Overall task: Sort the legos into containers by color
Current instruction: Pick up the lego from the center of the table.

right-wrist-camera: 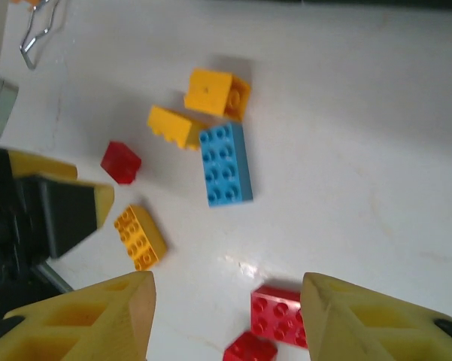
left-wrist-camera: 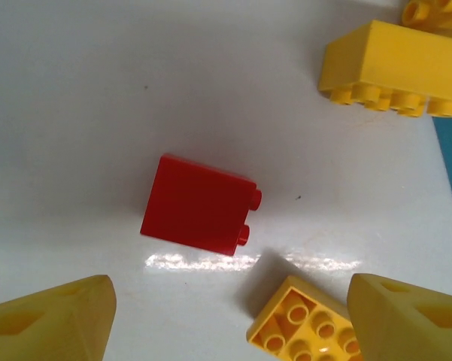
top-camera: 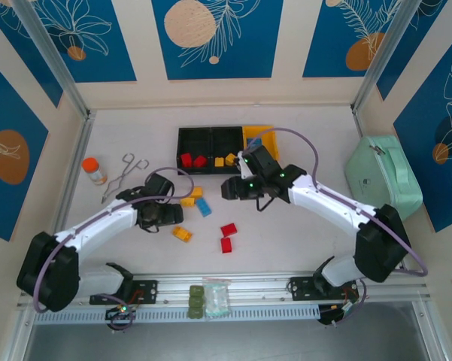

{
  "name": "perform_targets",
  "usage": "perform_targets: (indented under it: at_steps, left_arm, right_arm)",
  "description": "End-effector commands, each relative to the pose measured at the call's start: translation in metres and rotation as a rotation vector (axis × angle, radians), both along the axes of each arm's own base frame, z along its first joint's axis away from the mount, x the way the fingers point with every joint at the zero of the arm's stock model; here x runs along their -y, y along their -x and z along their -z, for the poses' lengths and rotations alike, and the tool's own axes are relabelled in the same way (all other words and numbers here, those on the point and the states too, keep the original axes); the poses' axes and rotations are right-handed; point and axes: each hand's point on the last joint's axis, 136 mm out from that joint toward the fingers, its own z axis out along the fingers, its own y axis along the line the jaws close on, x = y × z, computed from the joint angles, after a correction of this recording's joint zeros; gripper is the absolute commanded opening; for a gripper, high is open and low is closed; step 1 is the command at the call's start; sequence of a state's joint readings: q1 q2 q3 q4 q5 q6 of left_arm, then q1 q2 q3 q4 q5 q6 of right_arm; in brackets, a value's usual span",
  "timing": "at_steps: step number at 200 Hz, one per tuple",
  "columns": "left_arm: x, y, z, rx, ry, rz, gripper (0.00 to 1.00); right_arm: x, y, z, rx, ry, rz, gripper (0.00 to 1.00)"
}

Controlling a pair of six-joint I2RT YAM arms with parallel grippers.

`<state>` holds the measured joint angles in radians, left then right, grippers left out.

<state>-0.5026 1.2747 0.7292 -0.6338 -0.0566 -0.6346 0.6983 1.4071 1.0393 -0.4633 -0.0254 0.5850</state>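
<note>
The joined containers [top-camera: 213, 129], two black and one yellow, stand at the back; red and yellow legos lie in the black ones, a blue one in the yellow. My left gripper [top-camera: 173, 216] [left-wrist-camera: 229, 323] is open just above the table. Ahead of it lies a small red lego [left-wrist-camera: 199, 205], and a yellow lego [left-wrist-camera: 301, 323] sits by its right finger. My right gripper [top-camera: 227, 188] [right-wrist-camera: 226, 316] hangs open and empty over the loose legos: a blue one [right-wrist-camera: 226, 165], yellow ones [right-wrist-camera: 218, 92] [right-wrist-camera: 140, 236] and two red ones [right-wrist-camera: 282, 316] [top-camera: 226, 244].
An orange-capped bottle [top-camera: 95, 171] and metal tongs [top-camera: 124, 174] lie at the left. A mint-green case [top-camera: 383, 177] stands at the right. Olive-green blocks with a clear bag [top-camera: 208, 299] rest on the rail at the near edge.
</note>
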Motion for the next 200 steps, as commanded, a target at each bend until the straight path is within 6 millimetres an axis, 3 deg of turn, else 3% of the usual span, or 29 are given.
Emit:
perform_targets:
  at_steps: [1, 70, 101, 119, 164, 200]
  left_arm:
    - [0.001, -0.012, 0.0, -0.001, -0.028, 0.046, 0.81]
    - [-0.009, -0.027, 0.028, -0.06, -0.133, 0.057, 0.79]
    - [-0.007, -0.028, 0.039, -0.091, -0.135, 0.068, 0.68]
    - [-0.006, -0.026, 0.041, -0.1, -0.131, 0.073, 0.57]
    - [-0.006, -0.027, 0.03, -0.073, -0.124, 0.081, 0.38]
    - [0.002, -0.038, 0.009, -0.029, -0.095, 0.088, 0.37]
  right_arm:
    - [0.002, 0.019, -0.009, 0.0, -0.06, -0.016, 0.54]
    - [0.021, 0.041, 0.004, -0.037, -0.067, 0.022, 0.53]
    - [0.02, 0.041, 0.007, -0.047, -0.069, 0.025, 0.53]
    - [0.019, 0.04, 0.008, -0.048, -0.067, 0.027, 0.53]
    - [0.017, 0.037, 0.01, -0.051, -0.068, 0.032, 0.52]
    - [0.016, 0.037, 0.008, -0.046, -0.07, 0.031, 0.52]
